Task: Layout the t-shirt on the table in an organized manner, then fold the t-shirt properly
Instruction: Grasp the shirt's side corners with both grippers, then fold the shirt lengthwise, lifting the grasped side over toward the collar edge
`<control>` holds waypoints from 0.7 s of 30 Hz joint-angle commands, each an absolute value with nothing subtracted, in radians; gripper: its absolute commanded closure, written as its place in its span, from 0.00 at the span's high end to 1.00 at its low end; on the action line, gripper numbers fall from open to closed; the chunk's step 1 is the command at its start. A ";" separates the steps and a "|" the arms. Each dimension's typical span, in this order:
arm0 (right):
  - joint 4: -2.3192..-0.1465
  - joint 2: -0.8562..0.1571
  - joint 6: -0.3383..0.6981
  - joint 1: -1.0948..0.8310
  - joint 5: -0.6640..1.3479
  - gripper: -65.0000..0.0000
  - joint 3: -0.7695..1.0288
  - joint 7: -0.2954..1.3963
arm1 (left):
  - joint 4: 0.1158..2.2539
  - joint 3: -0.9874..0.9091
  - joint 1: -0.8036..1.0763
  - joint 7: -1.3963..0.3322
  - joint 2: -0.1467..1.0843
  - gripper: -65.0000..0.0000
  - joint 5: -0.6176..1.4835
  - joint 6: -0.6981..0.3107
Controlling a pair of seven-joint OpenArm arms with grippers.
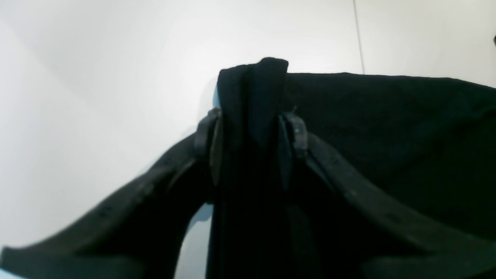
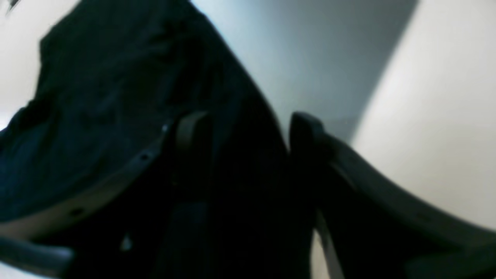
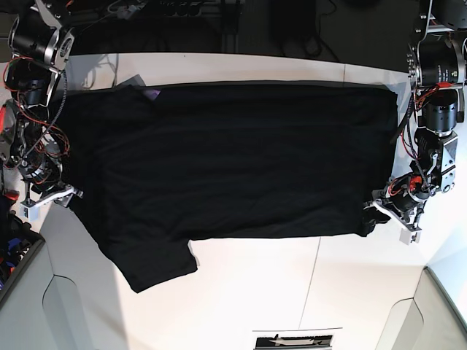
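Note:
The black t-shirt [image 3: 233,160] lies spread wide and flat on the white table [image 3: 292,292], with one sleeve [image 3: 157,266] toward the front left and a purple patch [image 3: 152,93] at its back edge. At the shirt's right front corner, my left gripper [image 3: 372,214] is part open around the cloth. The left wrist view shows a bunched fold of t-shirt [image 1: 252,97] between the part-open fingers [image 1: 212,135] of the left gripper [image 1: 252,120]. My right gripper [image 3: 69,193] is at the shirt's left edge. In the blurred right wrist view, black t-shirt [image 2: 116,77] fills the gap of the right gripper [image 2: 248,124].
A thin dark seam [image 3: 314,277] runs across the table's front half and also shows in the left wrist view as a seam [image 1: 358,38]. Grey rounded cut-outs [image 3: 62,306] flank the front corners. Cables and dark equipment [image 3: 182,11] lie behind the back edge.

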State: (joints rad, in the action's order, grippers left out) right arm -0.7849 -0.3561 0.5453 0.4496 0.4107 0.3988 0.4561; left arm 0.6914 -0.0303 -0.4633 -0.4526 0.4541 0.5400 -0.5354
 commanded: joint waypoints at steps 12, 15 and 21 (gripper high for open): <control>-0.794 -0.282 0.572 0.476 0.418 0.49 0.399 0.450 | 0.699 -0.031 -0.479 -0.521 0.466 0.23 0.530 -0.583; -0.795 -0.289 0.572 0.476 0.418 0.19 0.399 0.422 | 0.699 -0.031 -0.479 -0.525 0.467 0.00 0.530 -0.624; -0.821 -0.311 0.575 0.473 0.418 0.00 0.399 0.437 | 0.724 -0.031 -0.479 -0.665 0.488 0.00 0.659 -0.698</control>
State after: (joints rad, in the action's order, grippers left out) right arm -0.7986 -0.2947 0.5686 0.4488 0.4042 0.3985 0.4545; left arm 0.7090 -0.0303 -0.4568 -0.6674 0.4713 0.6682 -0.6891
